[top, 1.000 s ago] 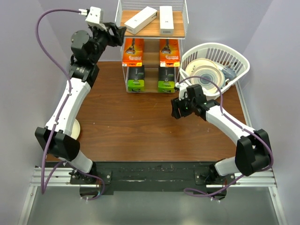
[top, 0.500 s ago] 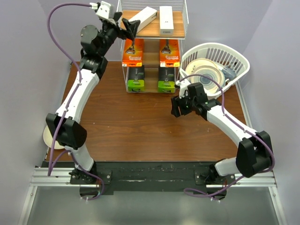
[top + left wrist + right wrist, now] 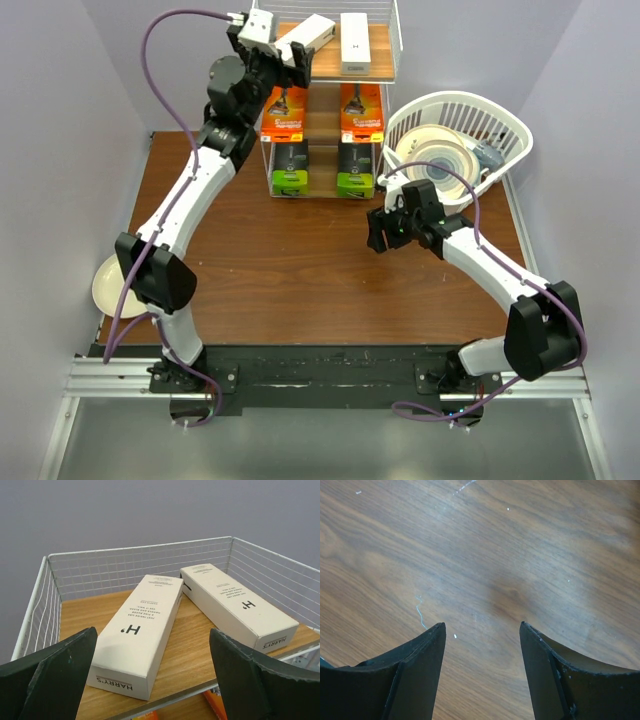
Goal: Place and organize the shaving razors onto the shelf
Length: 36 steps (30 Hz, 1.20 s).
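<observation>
The shelf point(image 3: 326, 64) stands at the table's far edge. Two long white boxes lie on its top board, the left one point(image 3: 310, 35) angled, the right one point(image 3: 354, 42) straight. Two orange cards point(image 3: 284, 108) point(image 3: 361, 108) stand on the middle tier and two black boxes with green ends point(image 3: 291, 166) point(image 3: 355, 168) on the bottom tier. My left gripper point(image 3: 283, 56) is open at the top tier's front left edge. In the left wrist view its jaws point(image 3: 152, 632) flank the near end of the angled box point(image 3: 139, 630) without touching it. My right gripper point(image 3: 384, 232) is open and empty over bare table point(image 3: 481, 625).
A white slotted basket point(image 3: 510, 125) holding cream plates point(image 3: 440, 160) stands right of the shelf, just behind my right arm. Another cream plate point(image 3: 112, 285) lies at the table's left edge. A wire railing point(image 3: 140, 565) fences the back and sides of the top tier.
My left arm has swung right and forward, bringing its open gripper from left of the shelf to the top tier's front. The right arm has hardly moved.
</observation>
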Each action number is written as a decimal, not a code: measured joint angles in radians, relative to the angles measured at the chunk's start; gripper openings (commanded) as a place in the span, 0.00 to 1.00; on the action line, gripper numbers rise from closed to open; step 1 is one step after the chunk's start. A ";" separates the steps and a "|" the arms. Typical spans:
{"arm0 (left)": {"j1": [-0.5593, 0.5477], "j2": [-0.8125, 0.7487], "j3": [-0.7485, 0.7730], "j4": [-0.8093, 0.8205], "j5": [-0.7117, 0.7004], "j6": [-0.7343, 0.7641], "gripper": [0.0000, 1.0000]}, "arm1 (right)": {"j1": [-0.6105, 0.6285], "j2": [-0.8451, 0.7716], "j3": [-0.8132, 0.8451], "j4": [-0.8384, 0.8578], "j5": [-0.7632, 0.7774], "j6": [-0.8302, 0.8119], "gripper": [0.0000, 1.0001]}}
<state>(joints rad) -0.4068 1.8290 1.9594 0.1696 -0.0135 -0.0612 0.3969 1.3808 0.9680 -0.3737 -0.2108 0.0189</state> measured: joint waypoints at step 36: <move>-0.098 -0.044 -0.072 -0.048 -0.265 -0.023 0.90 | -0.018 0.000 -0.027 0.016 0.000 0.002 0.66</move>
<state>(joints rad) -0.5053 1.7847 1.8870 0.1215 -0.2783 -0.0837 0.3786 1.3808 0.9405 -0.3580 -0.2108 0.0204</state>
